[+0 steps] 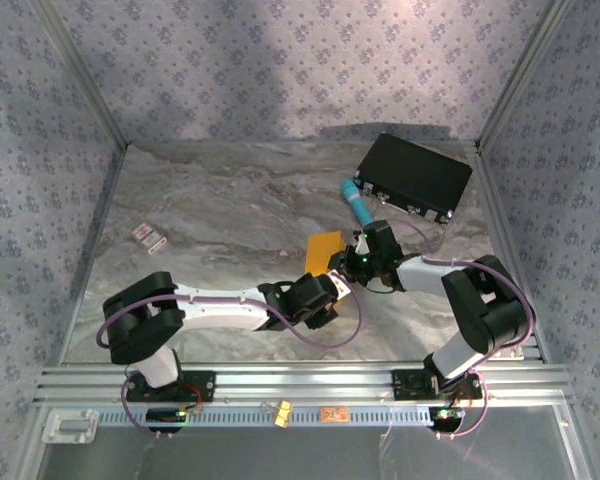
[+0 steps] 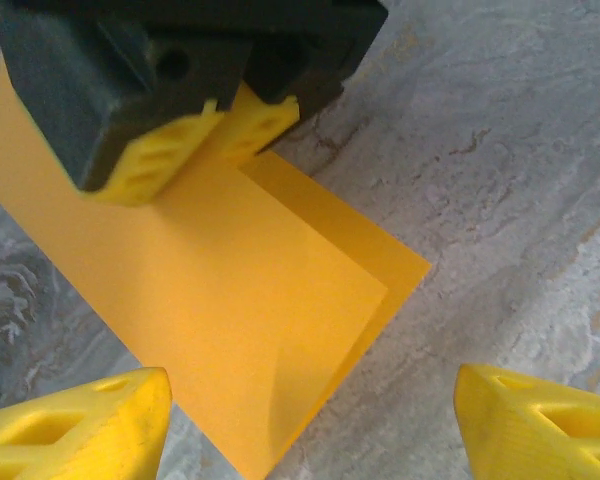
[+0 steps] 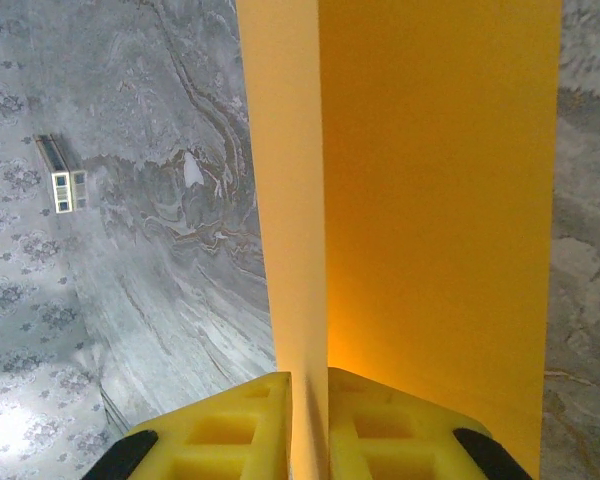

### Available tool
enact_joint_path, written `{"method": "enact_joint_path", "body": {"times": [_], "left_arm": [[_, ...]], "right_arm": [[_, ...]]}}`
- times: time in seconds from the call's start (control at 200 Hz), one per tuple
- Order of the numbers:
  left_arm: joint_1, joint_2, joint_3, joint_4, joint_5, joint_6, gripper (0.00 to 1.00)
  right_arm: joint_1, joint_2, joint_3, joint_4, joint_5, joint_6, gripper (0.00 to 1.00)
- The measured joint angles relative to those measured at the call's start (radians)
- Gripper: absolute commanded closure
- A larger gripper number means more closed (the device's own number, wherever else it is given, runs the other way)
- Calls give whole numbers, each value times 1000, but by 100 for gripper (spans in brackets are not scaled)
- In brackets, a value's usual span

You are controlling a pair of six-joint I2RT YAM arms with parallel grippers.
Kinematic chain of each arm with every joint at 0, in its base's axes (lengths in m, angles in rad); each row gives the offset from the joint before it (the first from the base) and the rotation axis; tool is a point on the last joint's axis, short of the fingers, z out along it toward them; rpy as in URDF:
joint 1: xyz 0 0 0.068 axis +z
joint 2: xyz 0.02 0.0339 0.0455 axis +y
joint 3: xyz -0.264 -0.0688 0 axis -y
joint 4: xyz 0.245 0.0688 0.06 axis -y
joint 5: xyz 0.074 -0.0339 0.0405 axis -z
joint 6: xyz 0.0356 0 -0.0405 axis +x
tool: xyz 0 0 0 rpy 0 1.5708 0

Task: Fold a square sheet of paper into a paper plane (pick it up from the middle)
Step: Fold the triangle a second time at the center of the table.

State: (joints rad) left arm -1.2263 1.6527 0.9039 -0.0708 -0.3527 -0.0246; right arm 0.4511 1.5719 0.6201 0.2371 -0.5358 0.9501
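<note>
The marbled grey desk (image 1: 230,210) spreads out between patterned walls. Both white-and-black arms reach in from the near edge and meet a little right of its middle. Toward the back right corner a flat black box (image 1: 415,175) lies at an angle.

Between the two arm tips sits the orange-yellow sheet of paper (image 1: 323,247), folded over on itself. From the left wrist I can see two layers (image 2: 230,310), with the upper one stopping short so a strip of the lower layer shows along the right side. It lies low against the desk, though I cannot tell whether all of it rests flat.

The right gripper (image 1: 358,250) holds the paper at its right edge. Its yellow fingers (image 3: 270,430) are pressed together with the sheet (image 3: 430,200) pinched between them. The left gripper (image 2: 310,425) comes at the paper from the near side. Its fingers (image 2: 80,430) stand wide apart, one on either side of the sheet's near corner, gripping nothing.

A teal pen-like cylinder (image 1: 356,200) lies just behind the right gripper, near the box. Well off to the left, a small white-and-red card (image 1: 149,236) lies alone on the desk.
</note>
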Motion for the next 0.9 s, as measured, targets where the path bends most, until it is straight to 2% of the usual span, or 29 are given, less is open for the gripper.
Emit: {"method": "enact_joint_path", "body": {"times": [0.175,0.28,0.899], "left_arm": [[-16,38,25,14,-35,17,30],[-20,52,25,19,-48,18,37],[-19,53,25,24,-75,-5,88]], "right_arm": [[0,0,0,-1,0,0,84],[0,0,0,-1,0,0,84],[-9,-14,-13,-1,2,0,82]]}}
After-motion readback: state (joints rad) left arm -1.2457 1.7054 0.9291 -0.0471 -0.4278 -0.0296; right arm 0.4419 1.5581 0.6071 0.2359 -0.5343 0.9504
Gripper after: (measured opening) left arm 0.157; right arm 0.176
